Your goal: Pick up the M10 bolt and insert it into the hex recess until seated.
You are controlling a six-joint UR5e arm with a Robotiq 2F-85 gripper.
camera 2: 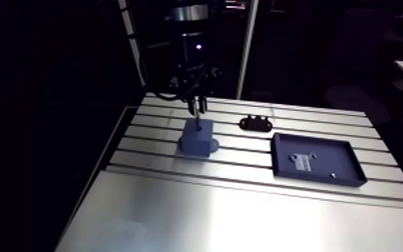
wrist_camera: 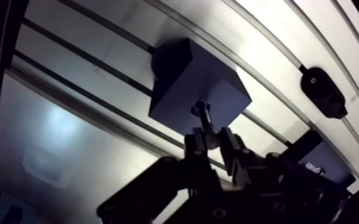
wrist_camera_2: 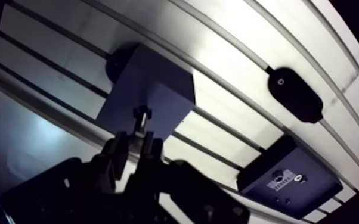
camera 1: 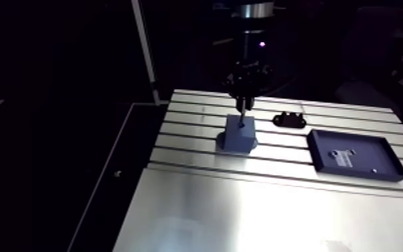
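The surface (camera 1: 244, 208) is slotted aluminium, with grooves running across its far half and a plain sheet on the near part. All places below are given from the block (camera 1: 239, 134).

A dark blue tray (camera 1: 358, 173) lies flat, well apart from the block, on the side away from the surface's dark edge. Something small with pale markings lies in it, too small to make out.

The block is dark blue and squarish. It stands on the grooved part, near the surface's edge, with a rounded lug at its base.

A small black part (camera 1: 289, 120) with rounded ends lies between the block and the tray, a little farther back, and touches neither.

The tool (wrist_camera: 210, 138) hangs straight over the block's top face, its two fingers clamped on the bolt's shank.

The bolt (wrist_camera: 204, 119) stands upright in that grip and points down. Its lower end is at the middle of the block's top face. Whether it has entered the recess cannot be told.
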